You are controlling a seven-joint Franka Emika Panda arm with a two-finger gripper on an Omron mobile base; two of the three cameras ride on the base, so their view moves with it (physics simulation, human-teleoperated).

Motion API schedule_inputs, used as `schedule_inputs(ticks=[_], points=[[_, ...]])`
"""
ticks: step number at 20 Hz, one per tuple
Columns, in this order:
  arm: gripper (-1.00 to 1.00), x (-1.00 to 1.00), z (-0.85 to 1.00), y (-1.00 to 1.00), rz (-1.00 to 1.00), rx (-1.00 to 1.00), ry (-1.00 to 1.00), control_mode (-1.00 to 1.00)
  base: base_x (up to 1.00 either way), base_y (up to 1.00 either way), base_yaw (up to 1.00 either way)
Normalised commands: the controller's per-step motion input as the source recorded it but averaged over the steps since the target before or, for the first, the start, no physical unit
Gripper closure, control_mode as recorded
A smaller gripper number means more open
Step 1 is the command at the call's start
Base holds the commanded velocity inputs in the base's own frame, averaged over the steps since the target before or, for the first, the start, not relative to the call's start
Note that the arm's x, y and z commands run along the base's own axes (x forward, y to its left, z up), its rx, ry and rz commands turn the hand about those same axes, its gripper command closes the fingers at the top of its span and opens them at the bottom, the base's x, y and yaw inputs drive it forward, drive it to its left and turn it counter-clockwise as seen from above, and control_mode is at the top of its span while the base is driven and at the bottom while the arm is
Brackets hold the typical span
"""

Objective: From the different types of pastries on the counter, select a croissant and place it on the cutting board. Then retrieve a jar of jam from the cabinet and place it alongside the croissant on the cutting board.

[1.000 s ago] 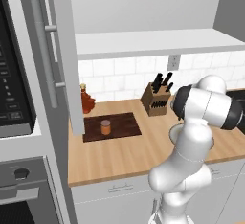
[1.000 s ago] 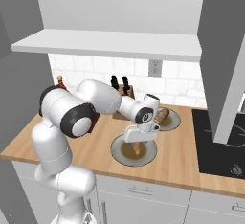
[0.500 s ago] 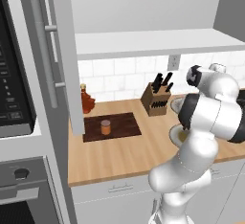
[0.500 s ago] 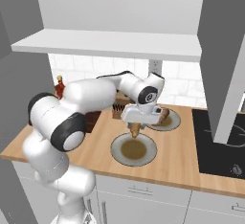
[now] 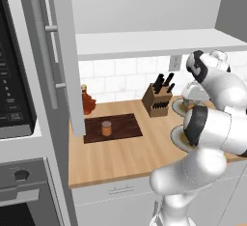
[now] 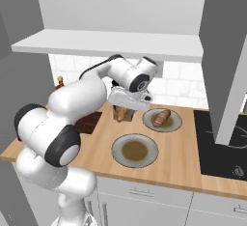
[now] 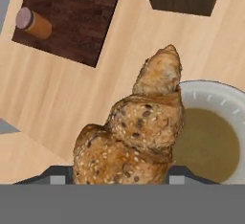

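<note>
My gripper [image 7: 119,170] is shut on the croissant [image 7: 139,122], a golden-tan, seeded, lumpy pastry held above the counter [image 7: 57,103]. From the right base view, the croissant [image 6: 123,114] hangs under the hand, left of the two plates. The dark cutting board [image 7: 72,17] lies up and to the left in the hand view, with the orange jar of jam [image 7: 32,23] standing on it. The left base view shows the same jar [image 5: 106,128] on the board [image 5: 125,122], beside the open cabinet door [image 5: 48,61]. The arm partly hides the croissant in that view.
A pale plate [image 7: 210,91] with a brown centre sits just right of the croissant. A second plate [image 6: 174,122] carries the darker oblong pastry [image 6: 161,118]. A knife block [image 5: 157,102] stands at the back wall, a reddish bottle [image 5: 87,100] behind the board, a black cooktop [image 6: 222,143] at right.
The gripper has gone from over the near plate up and to the left with the croissant in it, toward the cutting board. The jar and the plates have not moved.
</note>
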Motion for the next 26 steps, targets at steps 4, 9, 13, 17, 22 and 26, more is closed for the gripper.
schedule_inputs(ticks=[4, 9, 13, 17, 22, 26], points=[[1.0, -0.03, 0.17, 0.57, -0.28, 0.0, -0.12, -1.0, 0.0, 0.0, 0.0], [1.0, -0.29, -0.1, 0.96, -0.33, -0.02, -0.1, -1.0, 0.0, 0.0, 0.0], [1.0, -0.13, -0.05, 1.0, -0.35, -0.08, -0.09, -1.0, 0.0, 0.0, 0.0], [1.0, -0.18, -0.04, 0.69, -0.03, -0.03, -0.12, -1.0, 0.0, 0.0, 0.0], [1.0, 0.83, 0.0, 0.26, -0.04, -0.15, 0.0, -1.0, 0.0, 0.0, 0.0], [1.0, 0.63, 0.05, 0.22, 0.0, -0.09, 0.0, -1.0, 0.0, 0.0, 0.0]])
